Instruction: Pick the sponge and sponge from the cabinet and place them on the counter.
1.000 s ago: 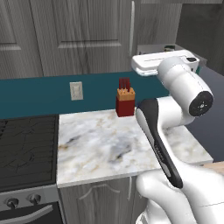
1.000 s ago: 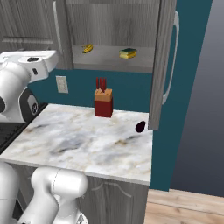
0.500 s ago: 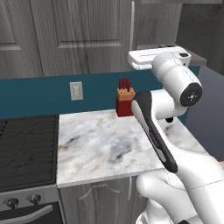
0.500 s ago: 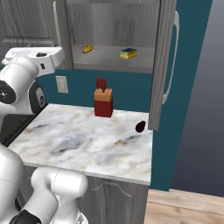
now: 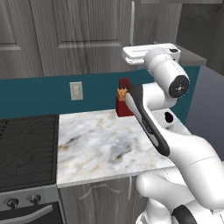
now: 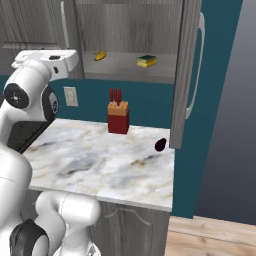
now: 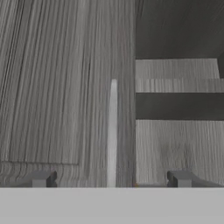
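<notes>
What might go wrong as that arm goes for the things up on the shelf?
The hand faces a closed cabinet door and its silver handle, so reaching ahead could knock the door rather than enter the opening. On the shelf a banana lies left of the green-topped sponge; it might grab the wrong one. The knife block stands just below and could get bumped.

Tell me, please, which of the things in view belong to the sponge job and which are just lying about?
Job:
green-topped sponge on the cabinet shelf
cabinet door, open
marble counter
gripper, open, facing a door handle

Lying about:
banana
knife block
dark round object
wall outlet
stovetop
</notes>
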Motion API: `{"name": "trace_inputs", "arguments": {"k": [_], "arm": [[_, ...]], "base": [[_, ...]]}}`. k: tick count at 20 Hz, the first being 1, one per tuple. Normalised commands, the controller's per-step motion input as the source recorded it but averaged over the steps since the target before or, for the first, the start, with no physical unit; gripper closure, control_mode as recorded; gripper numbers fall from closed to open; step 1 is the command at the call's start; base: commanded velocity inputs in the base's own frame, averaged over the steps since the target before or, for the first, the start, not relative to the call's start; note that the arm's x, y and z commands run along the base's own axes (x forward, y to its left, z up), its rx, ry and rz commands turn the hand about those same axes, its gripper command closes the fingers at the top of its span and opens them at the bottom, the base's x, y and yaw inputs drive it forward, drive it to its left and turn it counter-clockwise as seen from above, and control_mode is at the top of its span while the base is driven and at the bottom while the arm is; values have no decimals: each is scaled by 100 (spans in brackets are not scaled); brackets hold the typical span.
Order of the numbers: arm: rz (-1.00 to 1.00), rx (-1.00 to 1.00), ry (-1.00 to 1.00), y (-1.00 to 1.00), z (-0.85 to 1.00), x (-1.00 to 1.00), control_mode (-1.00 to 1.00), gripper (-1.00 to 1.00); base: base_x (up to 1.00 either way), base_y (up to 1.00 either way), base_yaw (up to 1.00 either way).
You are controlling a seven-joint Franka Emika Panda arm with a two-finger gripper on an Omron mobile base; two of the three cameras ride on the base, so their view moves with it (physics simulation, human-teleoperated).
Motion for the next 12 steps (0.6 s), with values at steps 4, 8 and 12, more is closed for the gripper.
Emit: {"name": "trace_inputs", "arguments": {"k": [4, 8, 12], "arm": [[0, 0, 0, 7, 0, 42, -100, -100], [0, 1, 0, 0, 0, 44, -100, -100], [0, 1, 0, 1, 0, 49, -100, -100]], "base": [[0, 0, 0], [0, 0, 0], [0, 0, 0]]}}
